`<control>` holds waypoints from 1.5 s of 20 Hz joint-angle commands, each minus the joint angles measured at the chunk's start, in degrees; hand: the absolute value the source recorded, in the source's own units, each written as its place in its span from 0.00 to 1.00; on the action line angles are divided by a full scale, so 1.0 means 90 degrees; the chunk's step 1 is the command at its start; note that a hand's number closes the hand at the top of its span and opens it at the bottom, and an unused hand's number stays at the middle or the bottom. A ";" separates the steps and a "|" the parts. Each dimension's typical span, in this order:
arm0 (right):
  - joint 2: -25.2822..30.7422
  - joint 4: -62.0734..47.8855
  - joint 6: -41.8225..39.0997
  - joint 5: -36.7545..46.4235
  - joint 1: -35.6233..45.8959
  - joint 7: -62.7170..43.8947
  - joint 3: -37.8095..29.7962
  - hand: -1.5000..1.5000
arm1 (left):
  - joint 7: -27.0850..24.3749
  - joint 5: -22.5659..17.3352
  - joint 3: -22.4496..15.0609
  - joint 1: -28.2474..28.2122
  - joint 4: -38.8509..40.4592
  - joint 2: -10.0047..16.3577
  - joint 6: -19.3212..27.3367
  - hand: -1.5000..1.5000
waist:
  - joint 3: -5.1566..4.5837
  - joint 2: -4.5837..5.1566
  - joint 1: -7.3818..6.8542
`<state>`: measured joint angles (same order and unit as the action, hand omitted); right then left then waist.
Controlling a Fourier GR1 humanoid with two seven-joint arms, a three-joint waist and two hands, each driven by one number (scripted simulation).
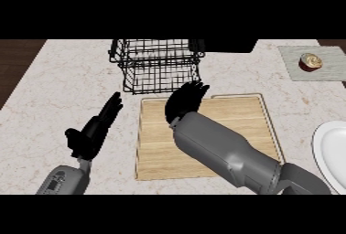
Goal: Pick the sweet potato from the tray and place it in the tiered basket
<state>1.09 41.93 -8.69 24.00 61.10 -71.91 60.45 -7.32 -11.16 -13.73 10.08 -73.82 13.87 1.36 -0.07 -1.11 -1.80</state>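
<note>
Wooden tray (pixel 236 132) under right hand (pixel 184 104), grip impossible to tell; tiered basket (pixel 159 68) just beyond; left hand (pixel 94 130) open.

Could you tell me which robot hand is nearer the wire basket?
The right robot hand, at the basket's front edge; the left robot hand rests beside the tray.

The counter (pixel 54 91) looks like smooth stone, pale and finely speckled. The tray (pixel 162 151) is light wood with straight grain bands, matt (its raised rim is the same wood). The basket (pixel 159 68) is thin black wire mesh, metal by its look. The right forearm (pixel 229 151) is a smooth grey shell with a soft sheen. The left robot hand (pixel 91 132) and right robot hand (pixel 184 103) are matt black. The plate (pixel 331 146) is glossy white. The mat (pixel 331 73) looks like grey matt cloth.
</note>
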 commanded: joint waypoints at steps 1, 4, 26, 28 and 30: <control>-0.0115 -0.0206 -0.0090 0.0166 -0.0178 -0.1482 0.0268 0.00 | 0.0034 0.0047 0.0028 0.0084 0.0030 -0.0004 -0.0002 0.50 | 0.0000 0.0126 0.0018; -0.0114 -0.0037 0.0251 0.0214 -0.0323 -0.1310 0.0212 1.00 | 0.0315 -0.0001 0.0067 0.0201 -0.0056 -0.0080 0.0056 0.50 | 0.0004 0.0130 0.0039; 0.3264 0.1050 0.1667 -0.0179 -0.1128 0.4474 -0.1322 1.00 | -0.0033 0.0140 0.0304 -0.0305 -0.0223 -0.0061 0.0083 0.50 | 0.0049 0.0133 0.0451; 0.3734 0.0987 0.2047 -0.0392 -0.1360 0.5370 -0.1720 1.00 | 0.0070 0.0021 0.0355 -0.0294 -0.0405 0.0004 -0.0040 0.50 | 0.0038 0.0140 0.0310; 0.3880 0.1247 0.2171 -0.1071 -0.1348 0.6006 -0.2441 1.00 | 0.0087 0.0166 0.0204 -0.0453 -0.0407 -0.0030 0.0024 0.50 | 0.0045 0.0121 0.0345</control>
<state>28.99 50.92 7.62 21.08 50.85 -30.49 46.49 -6.88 -10.15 -11.19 7.52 -76.28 13.82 1.15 0.28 -0.08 1.12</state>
